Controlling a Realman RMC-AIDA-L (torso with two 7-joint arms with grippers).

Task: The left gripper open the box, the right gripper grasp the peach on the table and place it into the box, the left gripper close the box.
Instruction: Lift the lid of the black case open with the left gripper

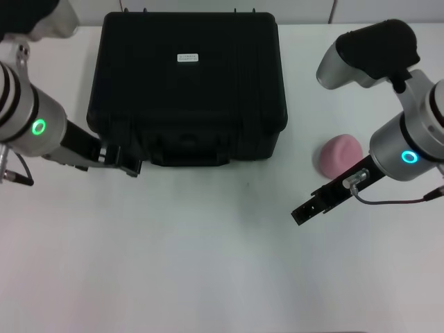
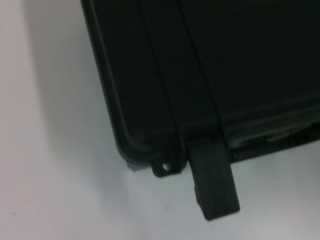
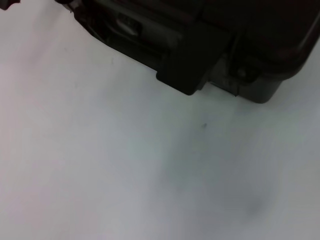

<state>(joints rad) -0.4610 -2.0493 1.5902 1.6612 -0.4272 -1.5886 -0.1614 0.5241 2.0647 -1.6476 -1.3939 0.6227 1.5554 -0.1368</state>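
Note:
The black box sits at the back middle of the table, its lid down and a white label on top. My left gripper is at the box's front left corner, beside the left latch, which sticks out from the case. The pink peach lies on the table to the right of the box. My right gripper hovers low over the table, just in front and to the left of the peach, apart from it. The right wrist view shows the box's front right corner and its latch.
The white table stretches wide in front of the box and between the two arms. The box's front handle faces me. The right arm's thin cable hangs near its wrist.

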